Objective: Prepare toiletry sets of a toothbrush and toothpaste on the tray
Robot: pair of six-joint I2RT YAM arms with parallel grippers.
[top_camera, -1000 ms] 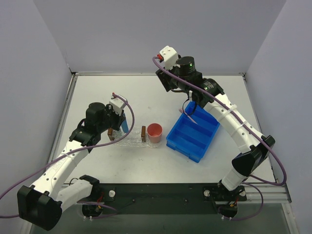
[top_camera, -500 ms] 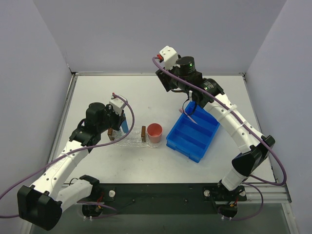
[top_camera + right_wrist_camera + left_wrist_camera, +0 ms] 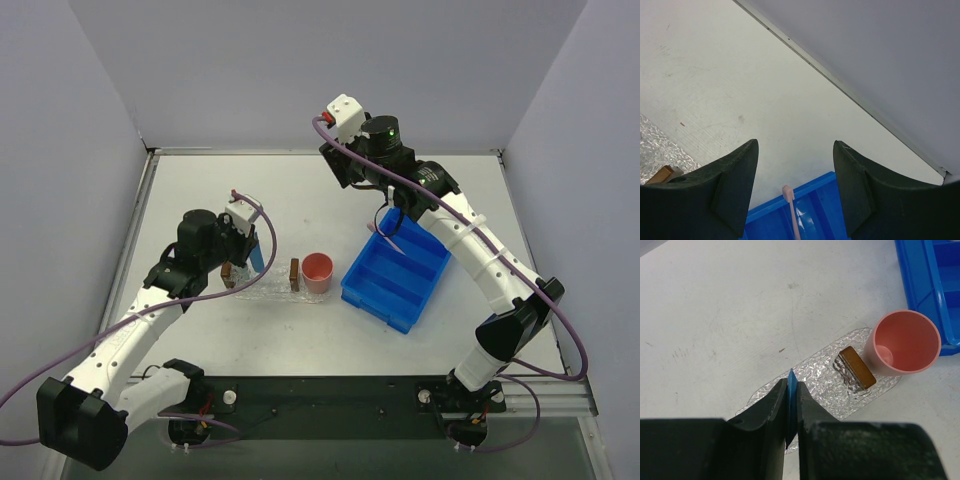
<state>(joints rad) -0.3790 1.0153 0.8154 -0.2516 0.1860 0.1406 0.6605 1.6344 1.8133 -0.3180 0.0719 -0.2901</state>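
Little moved, blue toothpaste (image 3: pixel 790 407) pinched between left fingers (image 3: pixel 771 412), above tray (image 3: pixel 816 384)

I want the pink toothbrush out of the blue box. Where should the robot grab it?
Probably the thin handle of the toothbrush just below its head, with the right pincer coming from above: that end seems propped at the rim of the blue bin.

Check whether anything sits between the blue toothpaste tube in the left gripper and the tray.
Nothing visible does. The left gripper holds the toothpaste tube edge-down over a bare stretch of the tray. The brown block and the pink cup are farther along, toward the tray's other end, off to the side of the tube.
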